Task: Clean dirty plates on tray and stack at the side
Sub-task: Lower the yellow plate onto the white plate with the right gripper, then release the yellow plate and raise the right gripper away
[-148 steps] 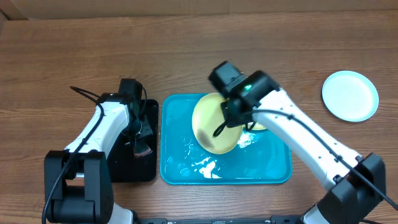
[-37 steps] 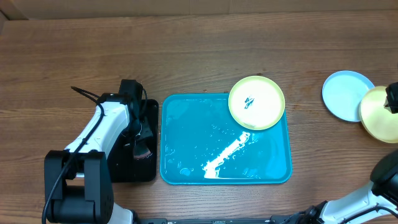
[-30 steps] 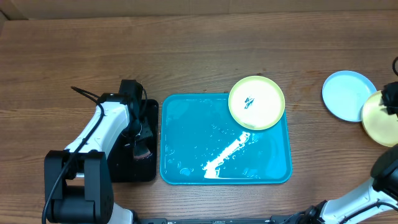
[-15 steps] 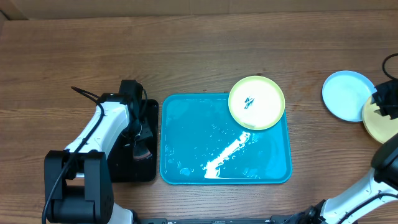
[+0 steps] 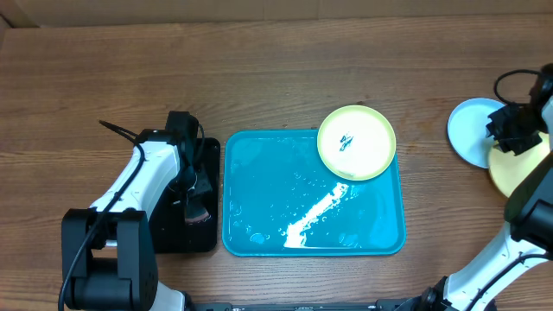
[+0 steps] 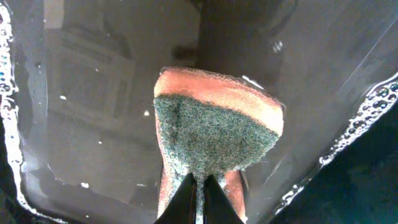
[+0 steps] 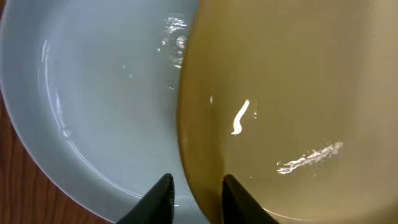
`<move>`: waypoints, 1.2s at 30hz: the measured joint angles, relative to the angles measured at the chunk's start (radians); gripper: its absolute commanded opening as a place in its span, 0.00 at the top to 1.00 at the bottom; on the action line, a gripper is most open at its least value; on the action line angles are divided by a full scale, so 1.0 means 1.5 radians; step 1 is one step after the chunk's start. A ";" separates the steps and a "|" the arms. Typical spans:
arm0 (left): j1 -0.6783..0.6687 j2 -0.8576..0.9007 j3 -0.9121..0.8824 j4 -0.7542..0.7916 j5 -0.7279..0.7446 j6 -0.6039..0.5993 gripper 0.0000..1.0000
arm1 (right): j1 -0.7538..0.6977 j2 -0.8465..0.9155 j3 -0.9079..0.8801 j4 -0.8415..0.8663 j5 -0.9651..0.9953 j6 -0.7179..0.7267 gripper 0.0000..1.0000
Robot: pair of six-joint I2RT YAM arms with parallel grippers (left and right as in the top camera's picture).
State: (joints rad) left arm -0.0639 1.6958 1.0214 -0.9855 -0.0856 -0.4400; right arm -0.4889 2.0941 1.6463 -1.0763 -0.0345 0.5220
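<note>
Clamping an orange, green-faced sponge (image 6: pixel 217 124) between pinched-together left fingers (image 6: pixel 199 190) low in the sudsy black tray (image 5: pixel 210 155) on the counter (image 5: pixel 259 69), a detail from the left wrist only. Showing from overhead the blue tray (image 5: pixel 259 190) just beside, one smeared yellow-green plate (image 5: pixel 357 142) overhanging its far right rim. Straddling with slightly parted right fingers (image 7: pixel 194 198) the edge of another yellow-green plate (image 7: pixel 298 93) lapped over the pale blue plate (image 7: pixel 93 93), well right of the tray, grip impossible to tell.

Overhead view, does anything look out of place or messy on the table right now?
Yes. A pale yellow plate with a dark smear sits askew over the far right corner of the blue tray, overhanging its rim. The tray looks wet, with a white streak, foam or glare.
</note>
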 measured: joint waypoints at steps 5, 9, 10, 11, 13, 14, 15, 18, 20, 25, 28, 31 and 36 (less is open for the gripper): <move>0.000 0.000 0.000 -0.001 0.000 0.002 0.96 | 0.013 0.000 0.000 0.009 0.002 -0.014 0.68; 0.000 0.000 0.000 -0.002 0.000 0.002 0.96 | 0.033 0.000 0.000 0.024 0.006 -0.037 0.65; 0.000 0.000 0.000 -0.004 0.000 0.002 0.96 | 0.039 0.000 0.000 0.030 0.006 -0.040 0.66; 0.000 0.000 0.000 -0.006 0.000 0.002 0.96 | 0.045 0.000 0.000 0.035 0.006 -0.042 0.65; 0.000 0.000 0.000 -0.012 0.000 0.002 0.96 | 0.057 0.005 0.000 0.045 0.006 -0.047 0.65; 0.000 0.000 0.000 -0.014 0.000 0.002 0.96 | 0.062 0.008 0.000 0.048 0.005 -0.049 0.65; 0.000 0.000 0.000 -0.016 -0.001 0.002 0.96 | 0.065 0.014 0.000 0.050 0.004 -0.050 0.66; 0.000 0.000 0.000 -0.021 -0.003 0.002 0.96 | 0.069 0.036 0.000 0.065 -0.007 -0.057 0.65; 0.000 0.000 0.000 -0.021 -0.003 0.002 0.96 | 0.070 0.053 -0.001 0.078 -0.016 -0.067 0.65; 0.000 0.000 0.000 -0.022 -0.005 0.002 0.96 | 0.077 0.060 -0.001 0.098 -0.030 -0.078 0.61; 0.000 0.000 0.000 -0.022 -0.005 0.002 0.96 | 0.084 0.060 -0.001 0.114 -0.039 -0.092 0.57; 0.000 0.000 0.000 -0.024 -0.005 0.002 0.96 | 0.092 0.060 -0.001 0.121 -0.045 -0.107 0.52; 0.000 0.000 0.000 -0.024 -0.005 0.003 0.96 | 0.097 0.060 0.011 0.112 -0.045 -0.136 0.44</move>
State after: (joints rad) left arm -0.0639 1.6958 1.0214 -1.0214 -0.0937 -0.4362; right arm -0.3439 2.1841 1.6627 -0.9077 -0.1013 0.3176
